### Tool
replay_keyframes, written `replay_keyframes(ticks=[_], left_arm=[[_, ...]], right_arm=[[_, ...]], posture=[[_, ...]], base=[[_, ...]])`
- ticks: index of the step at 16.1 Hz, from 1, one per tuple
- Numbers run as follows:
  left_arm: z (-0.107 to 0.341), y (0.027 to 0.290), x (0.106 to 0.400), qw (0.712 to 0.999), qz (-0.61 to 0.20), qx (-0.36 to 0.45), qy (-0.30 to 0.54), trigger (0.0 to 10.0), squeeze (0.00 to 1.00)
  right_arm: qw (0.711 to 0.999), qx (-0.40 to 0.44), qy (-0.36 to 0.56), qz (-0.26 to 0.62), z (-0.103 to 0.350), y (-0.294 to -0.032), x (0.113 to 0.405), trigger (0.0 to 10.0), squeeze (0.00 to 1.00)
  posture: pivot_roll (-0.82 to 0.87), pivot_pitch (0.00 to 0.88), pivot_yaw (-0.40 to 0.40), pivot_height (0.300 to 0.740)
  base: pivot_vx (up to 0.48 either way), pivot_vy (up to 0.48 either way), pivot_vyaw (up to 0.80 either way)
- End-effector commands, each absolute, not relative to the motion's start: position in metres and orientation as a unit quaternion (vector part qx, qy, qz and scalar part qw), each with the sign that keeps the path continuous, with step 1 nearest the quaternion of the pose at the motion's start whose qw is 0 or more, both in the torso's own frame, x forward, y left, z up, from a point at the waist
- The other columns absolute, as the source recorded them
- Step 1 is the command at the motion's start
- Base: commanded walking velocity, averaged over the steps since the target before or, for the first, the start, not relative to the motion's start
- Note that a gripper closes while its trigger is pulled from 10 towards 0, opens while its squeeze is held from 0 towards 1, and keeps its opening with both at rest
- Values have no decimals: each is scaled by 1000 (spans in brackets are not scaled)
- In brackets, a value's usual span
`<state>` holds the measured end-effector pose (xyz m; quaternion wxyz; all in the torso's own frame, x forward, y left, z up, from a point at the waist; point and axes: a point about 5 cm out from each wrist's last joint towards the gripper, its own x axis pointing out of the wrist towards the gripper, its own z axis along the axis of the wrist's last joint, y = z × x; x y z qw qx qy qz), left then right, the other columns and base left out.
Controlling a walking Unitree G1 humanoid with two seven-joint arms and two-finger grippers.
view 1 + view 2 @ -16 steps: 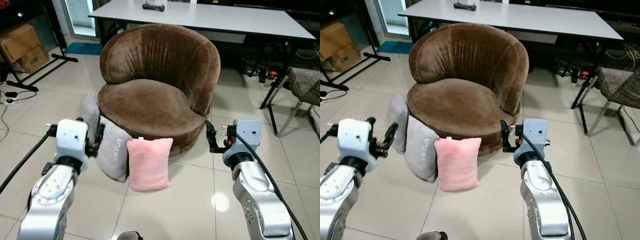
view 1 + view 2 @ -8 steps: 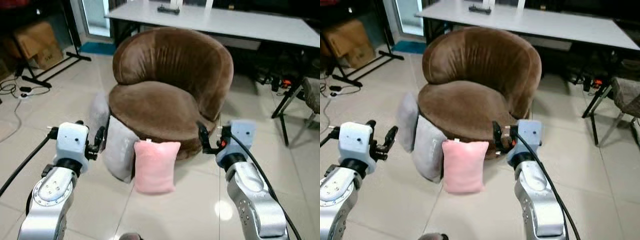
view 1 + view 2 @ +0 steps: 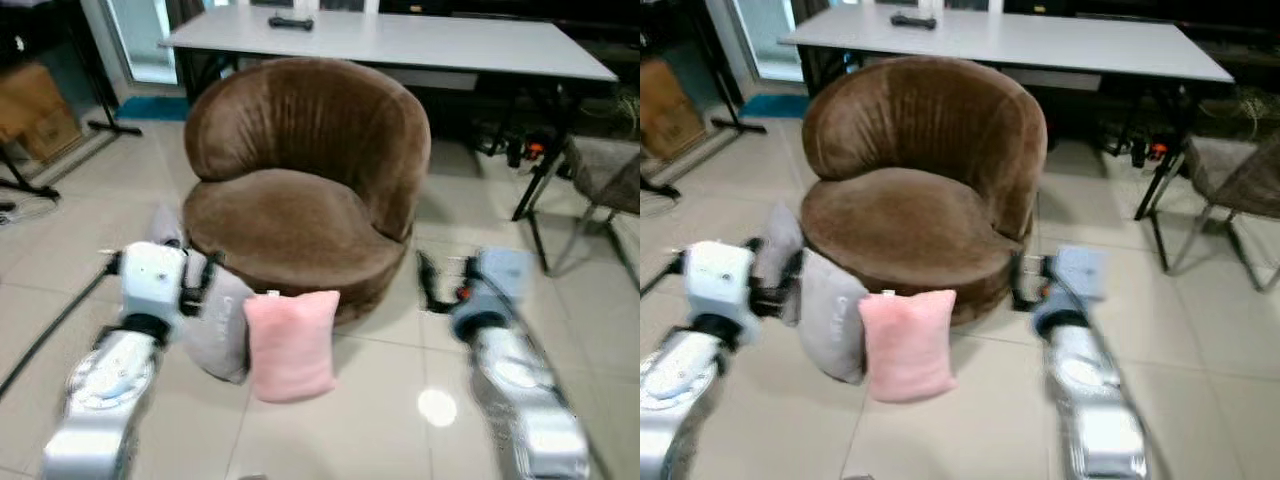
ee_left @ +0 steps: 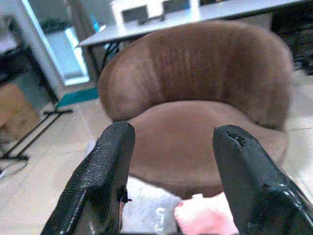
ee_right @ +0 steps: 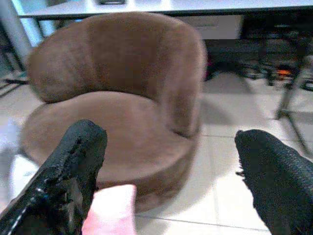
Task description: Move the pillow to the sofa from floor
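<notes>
On the tiled floor (image 3: pixel 370 400), against the front of the brown sofa (image 3: pixel 300 190), the pink pillow (image 3: pixel 291 342) stands upright, touching a grey pillow (image 3: pixel 222 325) beside it; another grey pillow (image 3: pixel 165 228) leans further round the sofa's base. Near the grey pillows hovers the left hand (image 4: pixel 171 176), fingers spread wide and holding nothing. Off the sofa's other side hangs the right hand (image 5: pixel 171 181), likewise wide and empty. Behind the sofa stands a white worktop (image 3: pixel 420 40).
</notes>
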<state>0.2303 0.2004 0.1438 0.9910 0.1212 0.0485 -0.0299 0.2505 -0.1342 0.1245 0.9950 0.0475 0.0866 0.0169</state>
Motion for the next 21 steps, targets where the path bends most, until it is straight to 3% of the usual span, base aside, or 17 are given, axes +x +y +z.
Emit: replay_keyframes(ticks=[1,11,21], left_arm=[[146,194,232,991,-45,117,44,10000,0],[147,192,233,991,-48,113,45,10000,0],[148,192,236,991,-52,113,45,10000,0]], right_arm=[[996,39,80,11,127,-141,250,10000,0],[997,8,75,11,129,-140,255,10000,0],[997,-1,78,-23,126,-147,259,10000,0]], posture=[[53,0,-6,740],[62,0,-15,740],[63,0,-6,740]], base=[[326,0,0],[324,0,0],[329,0,283]])
